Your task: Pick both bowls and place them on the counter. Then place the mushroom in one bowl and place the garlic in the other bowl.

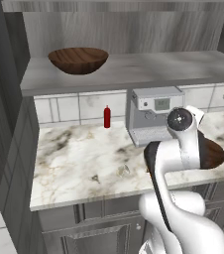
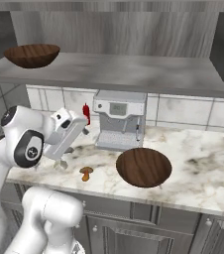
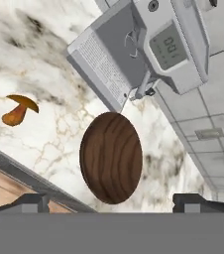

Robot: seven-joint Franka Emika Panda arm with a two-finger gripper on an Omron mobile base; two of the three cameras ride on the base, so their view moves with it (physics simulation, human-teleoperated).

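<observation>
**One bowl down, one on the shelf**

Upper left, our second bowl [image 1: 78,60] waits on the shelf [image 1: 134,69]: rigid, dark wood, best pinched at its rim. Mid-frame the mushroom [image 2: 86,172] lies on the desk [image 2: 198,168] beside the placed bowl [image 2: 143,167]. Our fingers [image 3: 116,202] gape wide, empty.

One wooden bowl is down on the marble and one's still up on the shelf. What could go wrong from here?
The shelf bowl sits high and far left of the open gripper, so the reach looks long and the grip could slip. The counter bowl sits near the front edge; a nudge might tip it off. The mushroom is tiny, easy to mispinch.
</observation>
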